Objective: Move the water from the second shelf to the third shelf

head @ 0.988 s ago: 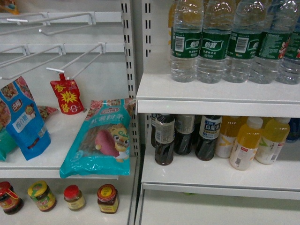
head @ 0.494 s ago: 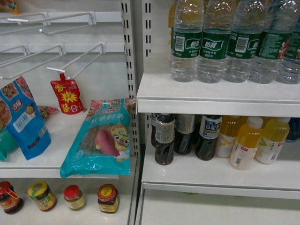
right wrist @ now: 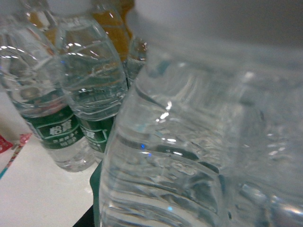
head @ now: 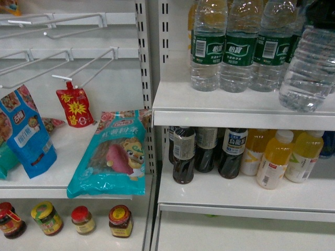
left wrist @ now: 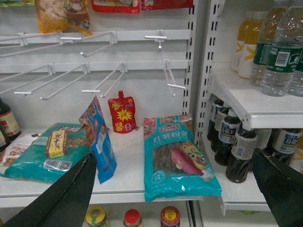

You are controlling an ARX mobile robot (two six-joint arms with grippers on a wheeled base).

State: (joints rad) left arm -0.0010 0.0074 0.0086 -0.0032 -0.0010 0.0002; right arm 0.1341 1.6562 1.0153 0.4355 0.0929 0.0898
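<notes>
Left gripper (left wrist: 175, 198) spread wide in front of the snack shelf; right jaws' state unreadable, as the water bottle (head: 309, 68), lifted and tilted off the upper shelf (head: 241, 107) in the head view, fills the right wrist view (right wrist: 199, 142).

Left gripper (left wrist: 175, 189): two broad black fingers (left wrist: 66, 198), matte and wedge-shaped, plain-surfaced, one at seven o'clock, one at four o'clock in the left wrist view. At one o'clock in the head view, a dark blurred bit of right arm (head: 322, 13).
</notes>
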